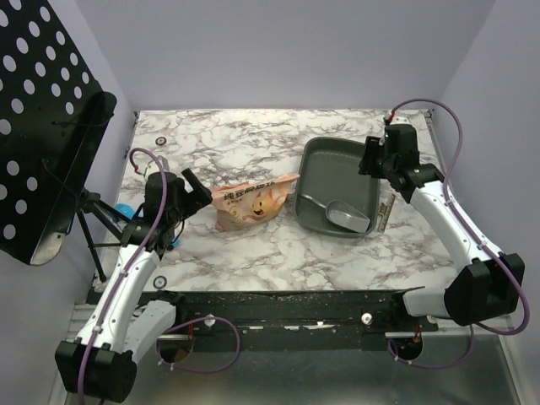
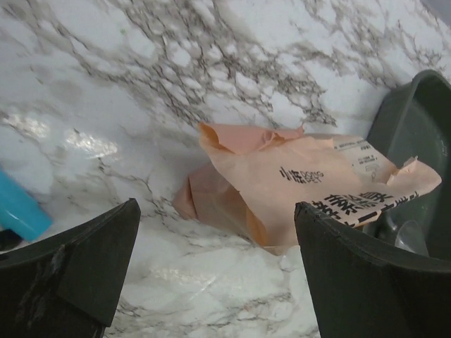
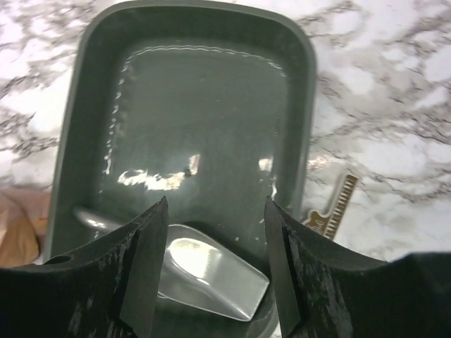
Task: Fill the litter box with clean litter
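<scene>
Litter box (image 1: 337, 169): right of centre, holding only a scoop (image 1: 342, 215) at near end; no loose litter seen. Bag (image 1: 253, 201): on its side, just left of box. Left gripper (image 1: 196, 187): beside bag, jaws spread, empty. Right gripper (image 3: 215, 203): over box, jaws parted, empty. Advised: grip bag firmly, tip slowly over rim.
</scene>
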You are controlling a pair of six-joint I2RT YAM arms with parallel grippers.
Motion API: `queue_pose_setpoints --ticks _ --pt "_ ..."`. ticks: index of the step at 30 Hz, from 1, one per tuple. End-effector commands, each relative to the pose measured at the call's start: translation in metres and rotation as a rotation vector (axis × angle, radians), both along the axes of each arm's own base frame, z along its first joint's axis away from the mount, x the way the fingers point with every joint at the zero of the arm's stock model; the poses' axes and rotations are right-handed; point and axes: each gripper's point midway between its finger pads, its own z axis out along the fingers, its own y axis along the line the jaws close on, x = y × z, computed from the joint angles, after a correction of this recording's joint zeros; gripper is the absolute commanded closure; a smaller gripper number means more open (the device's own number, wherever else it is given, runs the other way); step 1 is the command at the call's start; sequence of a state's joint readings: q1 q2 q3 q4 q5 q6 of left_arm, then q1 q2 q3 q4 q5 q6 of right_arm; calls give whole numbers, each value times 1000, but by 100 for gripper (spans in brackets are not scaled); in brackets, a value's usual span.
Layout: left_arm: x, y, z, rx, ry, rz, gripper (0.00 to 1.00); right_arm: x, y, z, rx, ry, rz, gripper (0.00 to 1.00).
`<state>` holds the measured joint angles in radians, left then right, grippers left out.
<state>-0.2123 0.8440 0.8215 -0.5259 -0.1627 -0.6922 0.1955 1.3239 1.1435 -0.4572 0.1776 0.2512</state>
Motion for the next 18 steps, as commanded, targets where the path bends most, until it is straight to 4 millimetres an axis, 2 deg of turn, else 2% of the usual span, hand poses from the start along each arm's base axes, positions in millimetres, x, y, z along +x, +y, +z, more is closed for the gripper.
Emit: queue_pose_setpoints --ticks 1,5,8,13,18 --pt "6 -37 -17 -266 18 -101 1 3 29 3 -26 5 119 36" --pt "14 -37 -31 -329 20 -74 1 0 48 5 -27 -6 175 36" --pt "21 -37 -34 -354 0 -58 1 -3 60 8 -6 -23 211 36" --pt "33 -40 -36 -412 -46 -45 1 -7 69 13 12 -43 237 37" --pt "44 -45 -36 -461 -83 -52 1 -11 74 8 19 -34 255 38"
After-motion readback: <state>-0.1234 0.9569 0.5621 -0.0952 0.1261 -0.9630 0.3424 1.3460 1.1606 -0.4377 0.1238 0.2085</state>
